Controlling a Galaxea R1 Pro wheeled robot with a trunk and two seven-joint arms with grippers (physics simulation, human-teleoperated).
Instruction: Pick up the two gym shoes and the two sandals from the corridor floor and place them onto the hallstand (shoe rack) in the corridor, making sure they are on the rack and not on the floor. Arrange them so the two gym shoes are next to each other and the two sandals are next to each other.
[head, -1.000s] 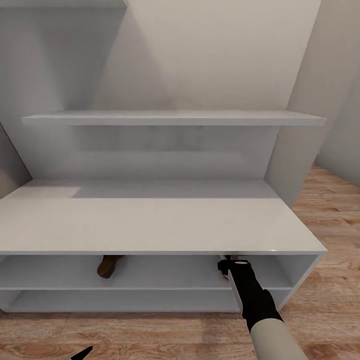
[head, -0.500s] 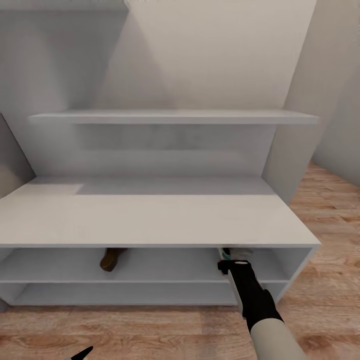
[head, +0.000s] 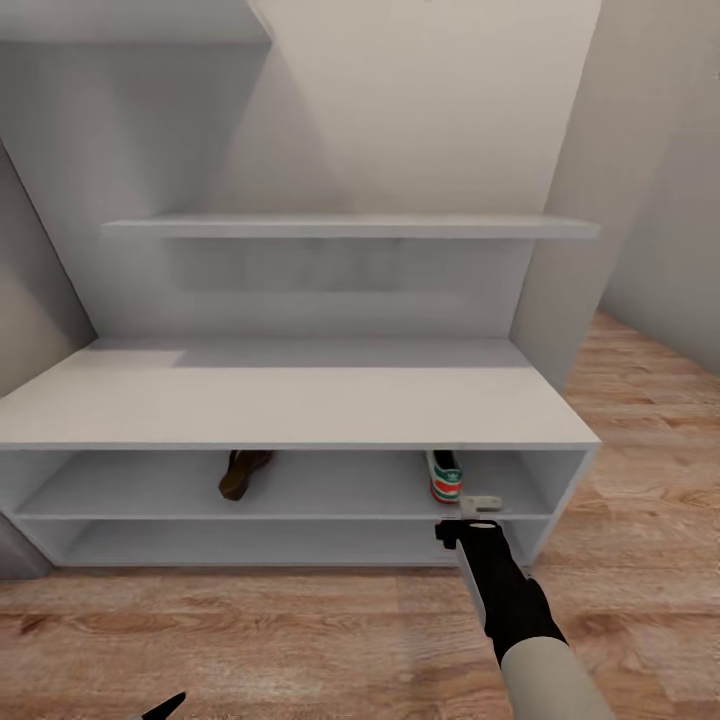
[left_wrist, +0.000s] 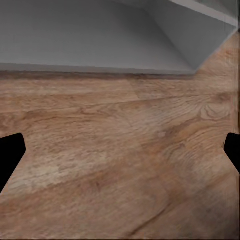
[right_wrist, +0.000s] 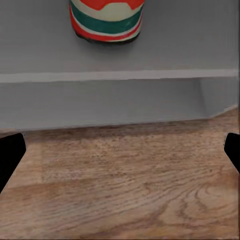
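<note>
Hallstand (head: 300, 405): pale grey bench with two long open shelves under its top and stepped wall shelves above it. It stands on the wood-plank corridor floor (head: 300, 640).

Gym shoe (head: 444, 477): sits on the hallstand's upper open shelf, toward the hallstand's right end, heel facing outward. Cream body with a green band and red-orange trim at the heel. In the right wrist view the same gym shoe (right_wrist: 106, 20) rests on the shelf board close to its front edge, with the lower shelf opening and floor planks beneath it.

Sandal (head: 243, 473): dark brown, on the same upper shelf, left of the hallstand's middle and well apart from the gym shoe. Its far end is hidden under the bench top.

Right hand (head: 481, 508): just in front of the hallstand's shelf edge, below and right of the gym shoe, not touching it. Right wrist view shows both black fingertips (right_wrist: 11, 155) spread wide at the frame edges with bare floor between them; hand released, nothing held.

Left hand (left_wrist: 120, 155): over bare floor near the hallstand's base. Dark fingertips (left_wrist: 10, 155) stand wide apart at the frame edges; released, empty. Head view shows a dark tip of it (head: 165, 708) at the lower frame edge.
</note>
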